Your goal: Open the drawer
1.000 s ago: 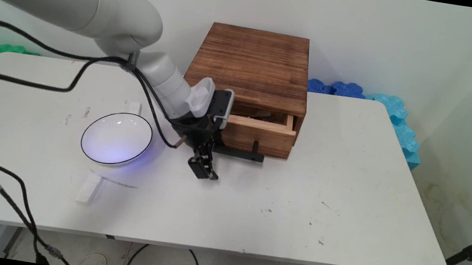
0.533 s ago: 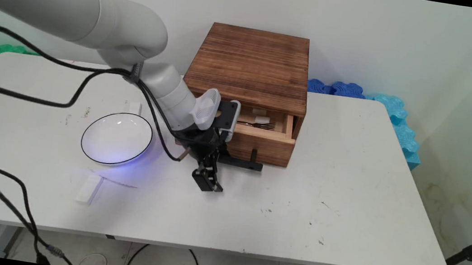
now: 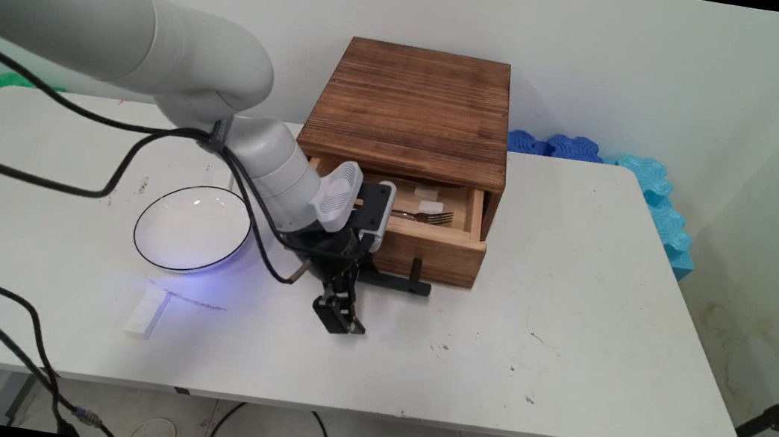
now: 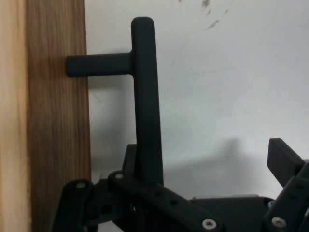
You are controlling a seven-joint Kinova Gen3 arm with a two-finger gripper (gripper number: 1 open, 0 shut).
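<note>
Here, reading from left, we are seeing a shallow white bowl with a dark rim and a small white block lying on the white table, both apart from the black two-finger gripper. The gripper is standing wide open and closing on nothing. In the hand view the black bar handle is running down into its left side, while the right finger is waiting well apart. We are judging the contact as a hook rather than a clamp, sitting near the bar's end, so any force should be running square to the front. The light wooden drawer is standing part-way out of the dark wooden box, showing a metal fork.
</note>
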